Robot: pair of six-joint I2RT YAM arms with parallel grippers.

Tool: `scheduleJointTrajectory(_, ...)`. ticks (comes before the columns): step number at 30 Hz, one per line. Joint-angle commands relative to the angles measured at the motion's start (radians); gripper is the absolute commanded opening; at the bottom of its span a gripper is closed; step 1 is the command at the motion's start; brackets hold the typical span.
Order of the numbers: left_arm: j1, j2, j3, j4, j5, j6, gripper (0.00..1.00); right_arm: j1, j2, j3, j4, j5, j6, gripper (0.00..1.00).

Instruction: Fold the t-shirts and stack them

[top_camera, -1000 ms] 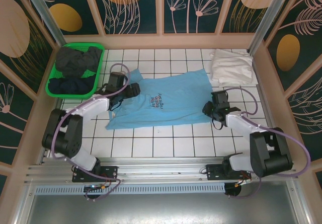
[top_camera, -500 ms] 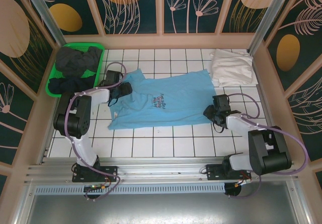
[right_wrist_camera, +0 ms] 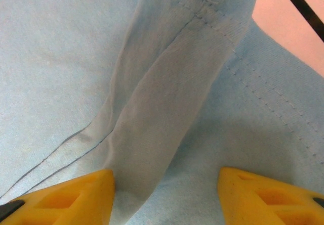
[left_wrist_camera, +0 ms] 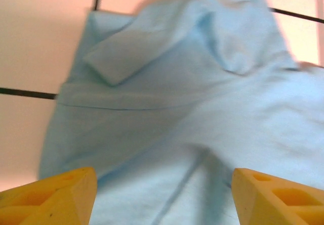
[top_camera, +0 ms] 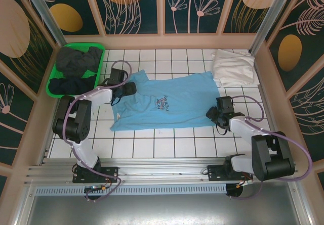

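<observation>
blue shirt (top_camera: 167,102) shifted slightly right; right gripper (top_camera: 211,115) opened wider

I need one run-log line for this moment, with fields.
blue shirt: spread out, unfolded | left gripper: open, over its left edge | right gripper: open, over its right edge | white shirt: far right

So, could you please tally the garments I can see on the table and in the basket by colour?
Light blue t-shirt, spread flat: 1
White garment, far right: 1
Dark grey garment in the green basket: 1
Navy garment in the same basket: 1
Total: 4 visible; more may lie hidden underneath.
</observation>
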Motion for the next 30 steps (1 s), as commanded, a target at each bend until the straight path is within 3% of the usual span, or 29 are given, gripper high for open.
scheduleJointTrajectory(1,-0.044,0.016,0.037,-0.065,-0.008,0.077,0.66,-0.011,0.025,0.019,-0.039,0.004,-0.019,0.57)
scheduleJointTrajectory(7,-0.06,0.143,0.136,-0.125,-0.026,0.106,0.56,-0.021,0.015,0.008,-0.029,-0.004,-0.033,0.57)
scheduleJointTrajectory(9,-0.06,0.171,0.172,-0.163,-0.06,0.11,0.41,-0.028,0.003,0.003,-0.03,-0.004,-0.037,0.57)
scheduleJointTrajectory(17,-0.06,0.169,0.23,-0.224,-0.094,0.12,0.0,-0.07,-0.02,-0.016,-0.018,-0.031,-0.059,0.58)
scheduleJointTrajectory(25,-0.055,0.07,0.197,-0.222,-0.236,0.057,0.0,-0.079,-0.019,-0.023,-0.013,-0.038,-0.069,0.59)
scheduleJointTrajectory(30,-0.036,0.057,0.157,-0.196,-0.24,0.032,0.0,-0.087,-0.03,-0.029,-0.018,-0.038,-0.074,0.61)
